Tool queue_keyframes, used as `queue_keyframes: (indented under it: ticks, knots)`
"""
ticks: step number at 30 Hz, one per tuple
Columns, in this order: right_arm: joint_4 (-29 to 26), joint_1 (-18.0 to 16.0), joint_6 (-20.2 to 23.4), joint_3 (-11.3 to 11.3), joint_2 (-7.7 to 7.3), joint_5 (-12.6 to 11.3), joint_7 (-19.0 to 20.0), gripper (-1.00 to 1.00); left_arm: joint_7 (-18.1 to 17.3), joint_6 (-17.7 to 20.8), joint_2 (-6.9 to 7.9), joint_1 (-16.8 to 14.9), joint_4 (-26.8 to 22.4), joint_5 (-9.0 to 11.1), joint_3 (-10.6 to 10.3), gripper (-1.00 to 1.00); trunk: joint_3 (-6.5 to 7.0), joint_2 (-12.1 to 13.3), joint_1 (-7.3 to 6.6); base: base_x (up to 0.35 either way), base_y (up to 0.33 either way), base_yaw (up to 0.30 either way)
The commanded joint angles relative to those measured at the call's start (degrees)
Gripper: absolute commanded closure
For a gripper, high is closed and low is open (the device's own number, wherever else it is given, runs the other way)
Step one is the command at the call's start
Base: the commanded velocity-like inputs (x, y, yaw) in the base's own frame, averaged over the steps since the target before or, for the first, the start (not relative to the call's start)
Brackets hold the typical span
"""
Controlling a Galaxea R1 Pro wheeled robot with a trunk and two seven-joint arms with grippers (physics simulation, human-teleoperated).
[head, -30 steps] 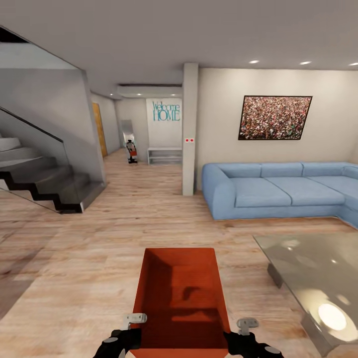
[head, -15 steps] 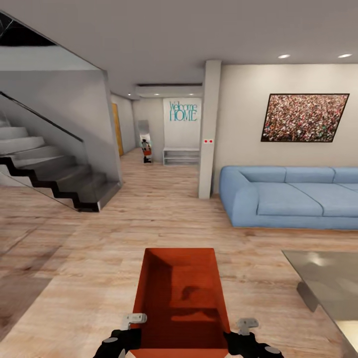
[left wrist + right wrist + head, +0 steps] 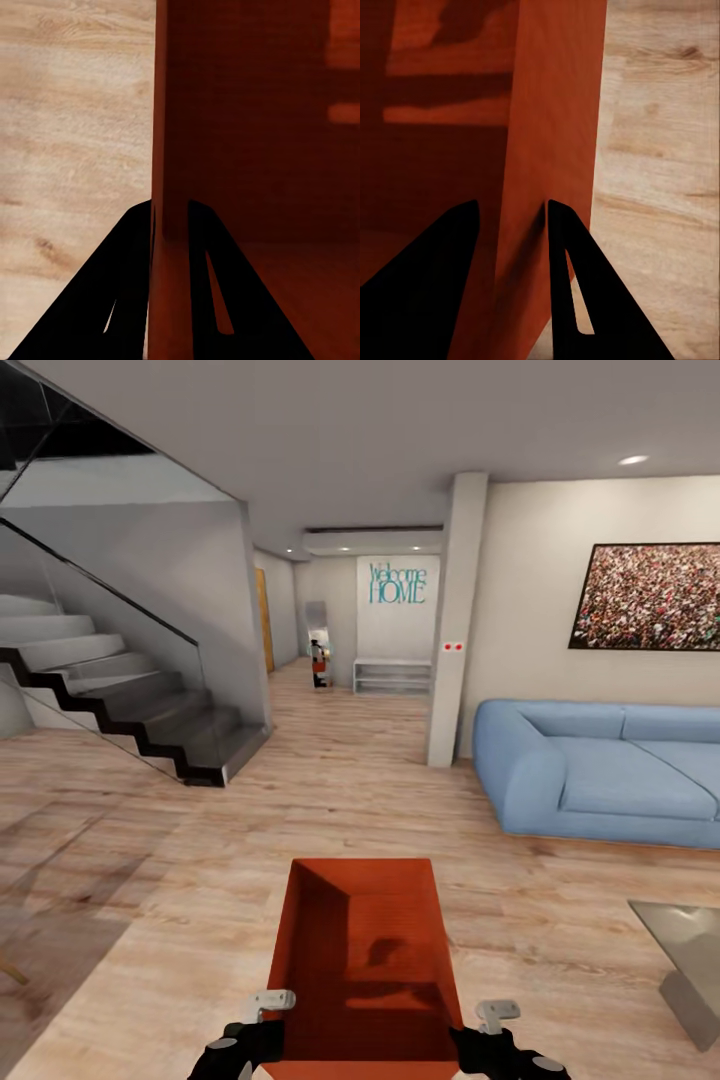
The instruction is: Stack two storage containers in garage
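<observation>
Head view: an orange-red container (image 3: 365,960) sits at lower centre over the wood floor (image 3: 150,920), left gripper (image 3: 262,1015) and right gripper (image 3: 492,1025) at its side walls. Stairs (image 3: 130,710) stand upper left, a blue sofa (image 3: 600,770) at right.

Left wrist view: the left gripper (image 3: 171,225) pinches the container (image 3: 255,135) wall.

Right wrist view: the right gripper (image 3: 510,225) clamps the container (image 3: 540,112) wall.

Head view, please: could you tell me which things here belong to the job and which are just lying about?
Job:
- storage container, wall pinched by left gripper and right gripper
- living room floor

Lying about:
- blue sofa
- staircase
- grey table
- wall picture
</observation>
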Motion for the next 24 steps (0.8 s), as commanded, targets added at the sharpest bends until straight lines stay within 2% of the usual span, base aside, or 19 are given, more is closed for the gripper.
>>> queue_keyframes:
  ticks: [1, 24]
  knots:
    - [0.2, 0.0, 0.0, 0.4, 1.08, 0.2, 1.0, 1.0, 0.4, 0.3, -0.03, -0.1, -0.9, 0.5, -0.1, 1.0, -0.09, -0.1, 0.04, 0.303, 0.086, 0.002]
    - [0.2, 0.0, 0.0, 0.5, 1.08, 0.2, 1.0, 1.0, 0.4, 0.3, 0.02, 0.0, -0.9, 0.5, -0.1, 1.0, -0.09, -0.1, 0.04, 0.304, 0.085, 0.0]
